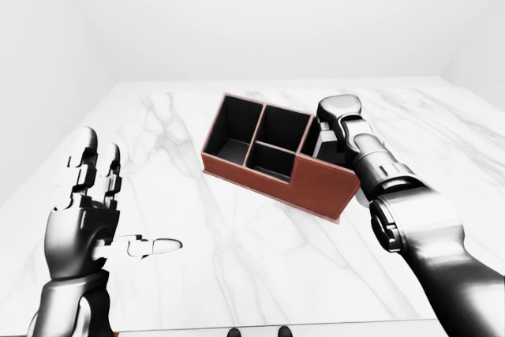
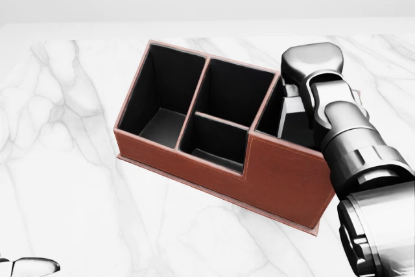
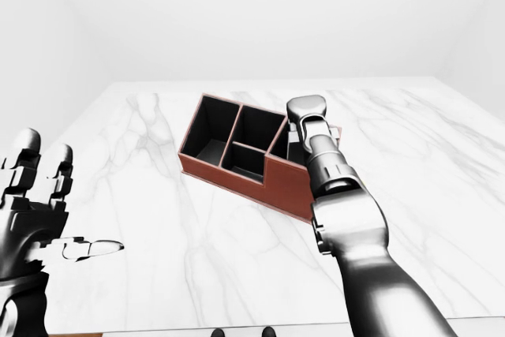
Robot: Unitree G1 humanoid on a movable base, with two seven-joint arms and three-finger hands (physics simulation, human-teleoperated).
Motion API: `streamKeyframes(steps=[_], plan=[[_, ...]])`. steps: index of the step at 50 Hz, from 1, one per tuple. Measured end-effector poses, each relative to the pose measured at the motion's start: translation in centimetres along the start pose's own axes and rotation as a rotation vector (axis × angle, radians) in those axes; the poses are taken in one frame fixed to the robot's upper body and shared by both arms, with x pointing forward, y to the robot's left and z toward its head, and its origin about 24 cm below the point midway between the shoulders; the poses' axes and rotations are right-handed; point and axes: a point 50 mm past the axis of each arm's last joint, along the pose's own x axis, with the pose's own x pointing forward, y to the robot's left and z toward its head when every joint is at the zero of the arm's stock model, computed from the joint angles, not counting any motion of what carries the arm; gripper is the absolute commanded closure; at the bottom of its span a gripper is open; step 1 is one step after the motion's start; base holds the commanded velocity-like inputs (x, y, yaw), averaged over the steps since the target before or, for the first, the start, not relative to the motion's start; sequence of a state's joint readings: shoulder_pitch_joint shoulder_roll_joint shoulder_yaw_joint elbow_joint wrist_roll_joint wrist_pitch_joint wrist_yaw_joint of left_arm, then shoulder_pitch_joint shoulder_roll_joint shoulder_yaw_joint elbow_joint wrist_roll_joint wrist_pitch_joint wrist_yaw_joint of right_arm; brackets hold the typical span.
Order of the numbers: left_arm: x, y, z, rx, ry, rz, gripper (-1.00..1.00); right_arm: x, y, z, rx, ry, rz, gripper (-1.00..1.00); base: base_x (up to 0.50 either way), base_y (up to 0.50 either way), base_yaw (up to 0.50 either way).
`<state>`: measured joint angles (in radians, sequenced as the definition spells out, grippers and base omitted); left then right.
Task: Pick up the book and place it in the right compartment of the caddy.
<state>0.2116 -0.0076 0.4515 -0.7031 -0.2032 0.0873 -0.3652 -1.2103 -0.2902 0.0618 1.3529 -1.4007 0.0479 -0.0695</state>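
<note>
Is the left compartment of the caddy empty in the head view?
Yes, the left compartment of the caddy shows only its bare black floor and walls; nothing lies in it.

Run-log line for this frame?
right robot hand over caddy right compartment | book inside, grip unclear | left robot hand open, idle

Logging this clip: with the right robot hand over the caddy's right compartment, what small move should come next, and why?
Probably open the fingers and release. The right robot hand is above the caddy's right compartment, and the dark book already hangs upright inside it. How deep it sits is hidden. The left robot hand is idle, apart.
</note>
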Motion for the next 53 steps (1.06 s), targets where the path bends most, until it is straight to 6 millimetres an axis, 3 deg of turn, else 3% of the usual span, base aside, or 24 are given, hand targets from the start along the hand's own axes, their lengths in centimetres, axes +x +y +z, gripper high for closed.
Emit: streamKeyframes(steps=[15,19,20,21,22,38,53], plan=[[0.0,0.0,-0.4,-0.005,0.018,0.001,-1.0,0.0,0.1,0.0,0.003,0.007,-0.005,0.95,0.0,0.0,0.0],[0.1,0.0,-0.5,-0.005,0.022,0.003,-1.0,0.0,-0.1,0.0,-0.004,0.006,-0.015,0.29,0.0,0.0,0.0],[0.1,0.0,-0.6,-0.005,0.022,0.003,-1.0,0.0,-0.1,0.0,-0.008,0.005,-0.018,-0.34,0.0,0.0,0.0],[0.1,0.0,-0.6,-0.005,0.023,0.003,-1.0,0.0,-0.1,0.0,-0.011,0.005,-0.021,-0.51,0.0,0.0,0.0],[0.1,0.0,-0.6,-0.006,0.023,0.003,-1.0,0.0,-0.2,0.0,-0.014,0.005,-0.024,-1.0,0.0,0.0,0.0],[0.0,-0.1,-0.3,-0.001,0.013,0.003,-1.0,0.2,-1.6,0.0,-0.027,-0.006,-0.065,-1.0,0.0,0.0,0.0],[0.1,-0.1,0.1,-0.001,-0.003,0.003,-1.0,0.3,-6.0,-0.6,0.009,-0.029,-0.134,-1.0,0.0,0.0,0.0]])
